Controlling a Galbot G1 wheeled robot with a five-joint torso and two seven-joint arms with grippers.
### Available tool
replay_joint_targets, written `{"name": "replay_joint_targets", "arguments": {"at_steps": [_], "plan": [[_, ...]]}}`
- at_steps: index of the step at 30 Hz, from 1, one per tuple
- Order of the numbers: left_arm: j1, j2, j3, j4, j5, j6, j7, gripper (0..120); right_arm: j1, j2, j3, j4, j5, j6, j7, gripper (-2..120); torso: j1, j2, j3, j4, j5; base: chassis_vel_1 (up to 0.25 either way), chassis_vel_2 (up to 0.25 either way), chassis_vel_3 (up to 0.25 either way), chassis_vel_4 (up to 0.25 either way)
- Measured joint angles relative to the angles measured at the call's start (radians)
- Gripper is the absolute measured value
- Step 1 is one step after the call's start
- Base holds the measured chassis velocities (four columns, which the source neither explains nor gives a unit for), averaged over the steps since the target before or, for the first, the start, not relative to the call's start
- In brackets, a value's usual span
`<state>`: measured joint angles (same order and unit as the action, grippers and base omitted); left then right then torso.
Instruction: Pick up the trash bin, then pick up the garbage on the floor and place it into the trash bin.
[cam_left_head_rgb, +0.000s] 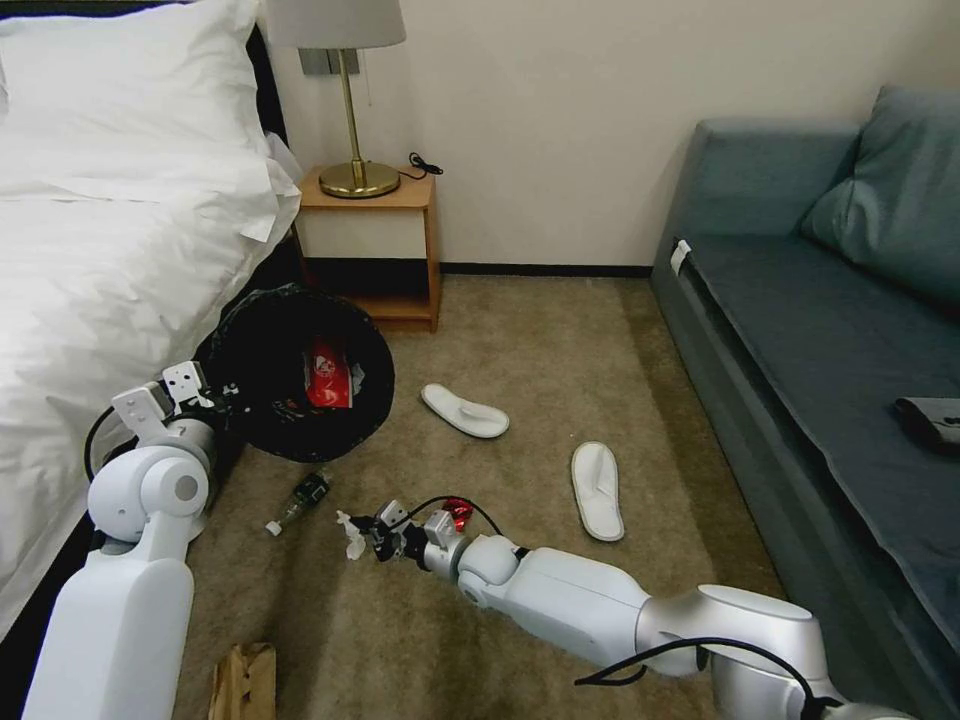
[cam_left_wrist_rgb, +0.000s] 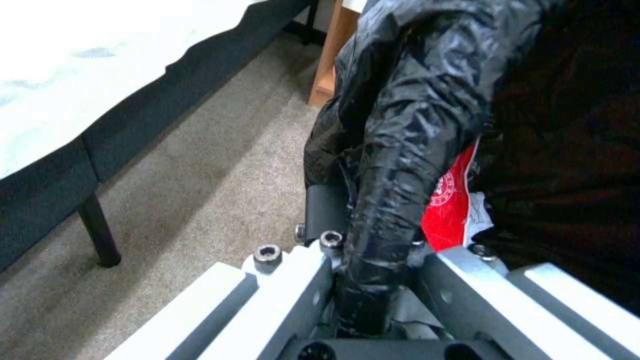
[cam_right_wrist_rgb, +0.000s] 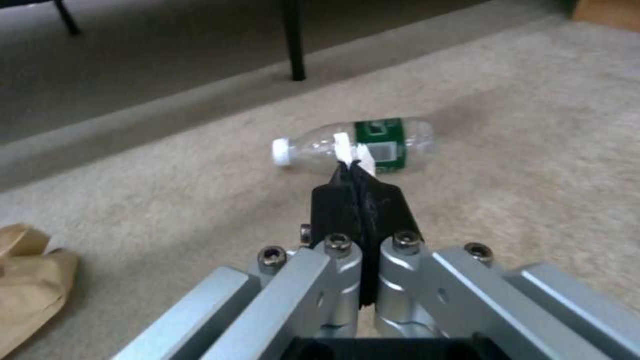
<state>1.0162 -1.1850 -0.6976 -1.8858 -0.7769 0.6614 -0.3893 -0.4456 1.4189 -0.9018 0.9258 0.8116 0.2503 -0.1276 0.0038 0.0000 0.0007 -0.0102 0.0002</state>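
Clamped together on a crumpled white tissue (cam_left_head_rgb: 351, 537), the right gripper (cam_left_head_rgb: 372, 538) sits low over the carpet (cam_left_head_rgb: 560, 370), its black fingertips (cam_right_wrist_rgb: 357, 192) pressed shut with a scrap of the tissue (cam_right_wrist_rgb: 353, 152) sticking out past them. Just beyond those tips lies the small green-labelled bottle (cam_right_wrist_rgb: 357, 145) on its side, white cap pointing toward the bed; from the head camera the bottle (cam_left_head_rgb: 298, 500) rests between the tissue and the trash bin (cam_left_head_rgb: 290, 375). A crushed red can (cam_left_head_rgb: 459, 512) peeks out behind the right wrist.

The left gripper (cam_left_head_rgb: 205, 392) is closed on the bin's rim, pinching the crinkled black bag (cam_left_wrist_rgb: 400, 150) between its fingers (cam_left_wrist_rgb: 327, 210). The bin is held tilted, mouth facing the robot, beside the bed (cam_left_head_rgb: 110, 230) and in front of the wooden nightstand (cam_left_head_rgb: 375, 245). Inside it lies a red-and-white wrapper (cam_left_head_rgb: 328, 375), seen also past the rim in the left wrist camera (cam_left_wrist_rgb: 450, 205).

Farther from the bin, toward the sofa (cam_left_head_rgb: 830, 330), two flat white slippers lie apart on the carpet: one (cam_left_head_rgb: 463, 410) nearer the bin, the other (cam_left_head_rgb: 597, 490) nearer the sofa. A brown paper bag (cam_left_head_rgb: 243, 682) lies on the carpet close to the robot, near the left arm.
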Motion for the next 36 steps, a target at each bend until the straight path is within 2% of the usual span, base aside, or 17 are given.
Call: {"name": "replay_joint_targets", "arguments": {"at_steps": [14, 27, 29, 36], "plan": [[0.010, 0.002, -0.009, 0.016, 0.009, -0.002, 0.000, 0, -0.026, -0.087, 0.126, 0.095, -0.012, 0.003, 0.092, 0, 0.000, 0.000, 0.000, 0.0000, -0.0001, 0.000, 0.000, 0.000, 0.000], [0.012, -0.002, -0.013, 0.042, 0.029, -0.008, -0.001, 0, -0.033, -0.139, 0.187, 0.186, -0.019, 0.002, 0.149, 0, 0.000, 0.000, 0.000, 0.0002, -0.0001, 0.000, 0.000, 0.000, 0.000], [0.010, -0.006, -0.010, 0.044, 0.031, -0.009, -0.001, 0, -0.042, -0.175, 0.208, 0.226, -0.016, 0.000, 0.170, 0, 0.000, 0.000, 0.000, 0.0000, -0.0002, 0.000, 0.000, 0.000, 0.000], [0.010, -0.005, -0.007, 0.042, 0.031, -0.009, 0.000, 0, -0.059, -0.220, 0.239, 0.264, -0.016, -0.002, 0.184, 0, 0.000, 0.000, 0.000, 0.0000, 0.0000, 0.000, 0.000, 0.000, 0.000]]}}
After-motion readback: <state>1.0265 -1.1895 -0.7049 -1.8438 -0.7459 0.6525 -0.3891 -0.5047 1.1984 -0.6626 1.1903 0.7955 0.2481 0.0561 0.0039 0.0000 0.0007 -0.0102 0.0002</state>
